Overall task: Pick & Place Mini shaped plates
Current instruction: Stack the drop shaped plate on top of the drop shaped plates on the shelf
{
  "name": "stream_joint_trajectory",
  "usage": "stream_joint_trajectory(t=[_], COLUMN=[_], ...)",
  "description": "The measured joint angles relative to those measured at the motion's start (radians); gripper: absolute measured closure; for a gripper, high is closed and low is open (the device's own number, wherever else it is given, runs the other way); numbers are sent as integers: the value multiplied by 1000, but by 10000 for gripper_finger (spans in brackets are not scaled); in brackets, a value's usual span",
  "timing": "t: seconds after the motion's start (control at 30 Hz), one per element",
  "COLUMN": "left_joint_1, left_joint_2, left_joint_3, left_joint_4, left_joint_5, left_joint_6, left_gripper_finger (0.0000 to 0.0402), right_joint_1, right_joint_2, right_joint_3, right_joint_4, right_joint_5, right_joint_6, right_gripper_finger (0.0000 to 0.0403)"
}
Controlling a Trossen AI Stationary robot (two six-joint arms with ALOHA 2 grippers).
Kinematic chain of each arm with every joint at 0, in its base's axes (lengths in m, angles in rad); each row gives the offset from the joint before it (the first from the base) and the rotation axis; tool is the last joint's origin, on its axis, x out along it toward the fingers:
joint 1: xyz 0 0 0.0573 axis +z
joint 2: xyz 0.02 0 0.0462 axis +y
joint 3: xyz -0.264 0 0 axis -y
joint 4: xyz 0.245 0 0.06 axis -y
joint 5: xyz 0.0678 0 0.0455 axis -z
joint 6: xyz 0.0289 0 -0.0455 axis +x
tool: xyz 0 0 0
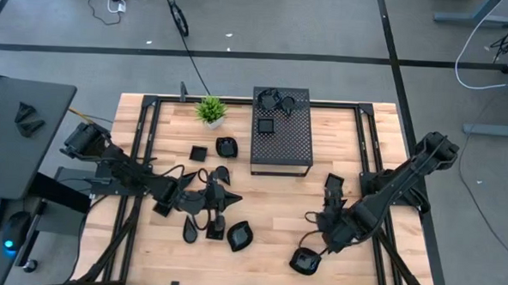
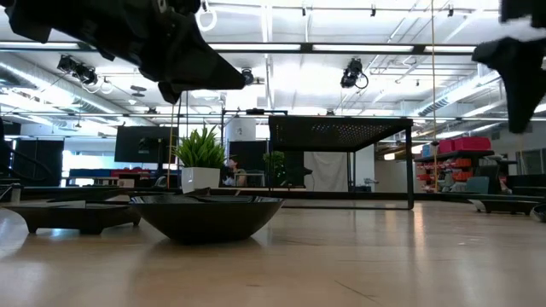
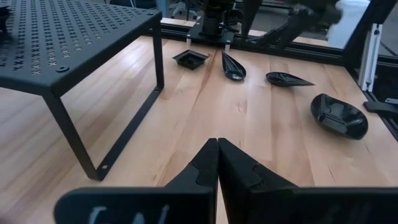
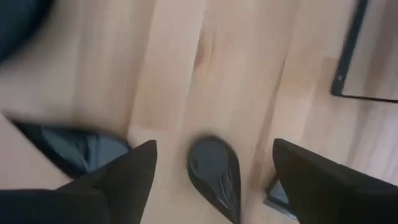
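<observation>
Mini shaped plates (image 1: pixel 240 236) lie scattered over the wooden table (image 1: pixel 340 138), several near its middle and front, and a few more rest on top of the black perforated stand (image 1: pixel 282 131) beside the small potted plant (image 1: pixel 211 111). Right gripper (image 4: pixel 211 171) hovers over the table's front right area with its fingers spread wide and empty, a teardrop plate (image 4: pixel 214 168) lying on the wood between them. Left gripper (image 3: pixel 217 163) is at the table's left-centre, fingers pressed together with nothing between them.
</observation>
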Motion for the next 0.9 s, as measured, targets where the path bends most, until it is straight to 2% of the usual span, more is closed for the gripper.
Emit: stream_joint_trajectory(t=[0.13, 0.3, 0.6, 0.8, 0.9], left_joint_1=[1, 1, 4, 4, 4], left_joint_2=[0, 0, 0, 0, 0], left_joint_3=[0, 0, 0, 0, 0], left_joint_4=[0, 0, 0, 0, 0], left_joint_5=[0, 1, 1, 1, 1], left_joint_6=[0, 0, 1, 1, 1], left_gripper_finger=[388, 388, 388, 388, 388], right_joint_1=[8, 6, -123, -195, -205], right_joint_2=[1, 1, 1, 1, 1], right_joint_3=[-76, -139, -228, -254, -263], right_joint_4=[26, 79, 97, 113, 129], right_joint_5=[-69, -156, -183, -149, -200], right_joint_6=[-190, -174, -174, -235, -266], right_gripper_finger=[68, 69, 73, 73, 73])
